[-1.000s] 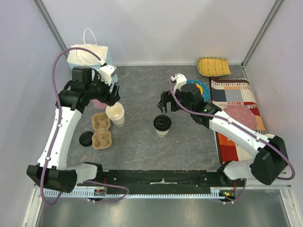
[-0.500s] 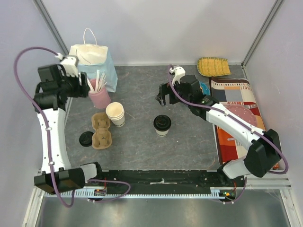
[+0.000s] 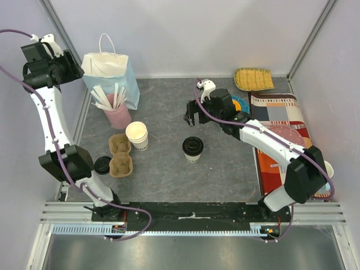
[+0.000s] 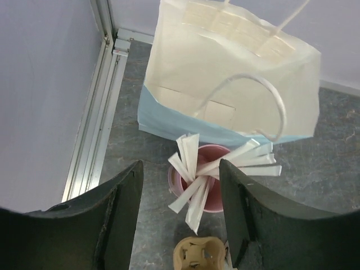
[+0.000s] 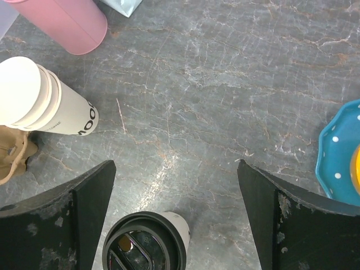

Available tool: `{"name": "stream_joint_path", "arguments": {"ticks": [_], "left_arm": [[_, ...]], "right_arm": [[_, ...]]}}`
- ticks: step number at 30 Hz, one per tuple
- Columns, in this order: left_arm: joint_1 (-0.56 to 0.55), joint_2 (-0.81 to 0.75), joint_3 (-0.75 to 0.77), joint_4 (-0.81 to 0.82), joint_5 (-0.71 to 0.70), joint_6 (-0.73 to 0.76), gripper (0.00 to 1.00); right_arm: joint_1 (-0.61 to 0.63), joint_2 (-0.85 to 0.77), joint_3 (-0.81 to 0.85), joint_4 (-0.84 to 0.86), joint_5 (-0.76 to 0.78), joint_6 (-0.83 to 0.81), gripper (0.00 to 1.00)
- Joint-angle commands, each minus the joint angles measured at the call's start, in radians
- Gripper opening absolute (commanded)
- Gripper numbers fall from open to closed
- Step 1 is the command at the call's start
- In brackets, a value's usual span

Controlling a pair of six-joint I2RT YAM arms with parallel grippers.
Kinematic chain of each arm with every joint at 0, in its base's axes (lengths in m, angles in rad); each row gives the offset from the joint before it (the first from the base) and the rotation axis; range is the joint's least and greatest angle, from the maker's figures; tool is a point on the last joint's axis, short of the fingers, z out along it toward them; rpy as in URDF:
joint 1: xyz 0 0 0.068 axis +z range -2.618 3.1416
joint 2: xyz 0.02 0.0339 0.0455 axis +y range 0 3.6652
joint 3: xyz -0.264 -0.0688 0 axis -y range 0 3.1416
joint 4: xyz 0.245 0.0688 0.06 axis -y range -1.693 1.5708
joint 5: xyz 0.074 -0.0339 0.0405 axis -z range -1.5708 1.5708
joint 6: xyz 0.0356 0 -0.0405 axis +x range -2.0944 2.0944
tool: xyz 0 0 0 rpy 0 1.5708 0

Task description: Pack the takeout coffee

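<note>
The gray table (image 3: 169, 174) has a white and blue bag (image 3: 109, 73) at its back left. The left gripper (image 4: 180, 167), near the bag, and the right gripper (image 5: 174, 167) are both spread apart and empty. The takeout coffee (image 3: 192, 147) stands mid-table, close by the right gripper.

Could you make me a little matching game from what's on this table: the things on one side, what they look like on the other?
Things:
1. takeout coffee
2. pink cup
3. paper bag
4. cup carrier

Descriptions:
a. brown cardboard
b. black lid on top
c. white sticks inside
d. white, with looped handles

Pairs: 1-b, 2-c, 3-d, 4-a
</note>
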Motion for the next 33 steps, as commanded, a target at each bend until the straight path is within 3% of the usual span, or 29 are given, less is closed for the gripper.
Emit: {"name": "stream_joint_path", "arguments": {"ticks": [1, 7, 13, 17, 24, 26, 30, 33], "left_arm": [[-0.003, 0.082, 0.113, 0.04, -0.057, -0.074, 0.63], [-0.038, 0.221, 0.213, 0.1, -0.222, -0.065, 0.63], [-0.11, 0.283, 0.224, 0.199, -0.309, -0.065, 0.62], [-0.111, 0.298, 0.249, 0.21, -0.292, -0.057, 0.56], [-0.069, 0.2, 0.217, 0.219, -0.051, -0.025, 0.57], [-0.068, 0.182, 0.218, 0.206, -0.036, -0.009, 0.57], [-0.064, 0.116, 0.156, 0.16, 0.155, 0.177, 0.56], [-0.064, 0.096, 0.097, 0.149, 0.209, 0.275, 0.58]], "right_arm": [[-0.003, 0.036, 0.054, 0.069, -0.016, -0.037, 0.98], [-0.005, 0.128, 0.097, 0.066, -0.064, -0.043, 0.98], [-0.006, 0.183, 0.13, 0.06, -0.107, -0.04, 0.98], [-0.006, 0.191, 0.134, 0.049, -0.127, -0.042, 0.98], [-0.006, 0.188, 0.107, 0.048, -0.162, -0.048, 0.98], [-0.006, 0.188, 0.107, 0.045, -0.179, -0.046, 0.98], [-0.006, 0.179, 0.097, 0.048, -0.194, -0.046, 0.98], [-0.008, 0.185, 0.099, 0.046, -0.2, -0.051, 0.98]]}}
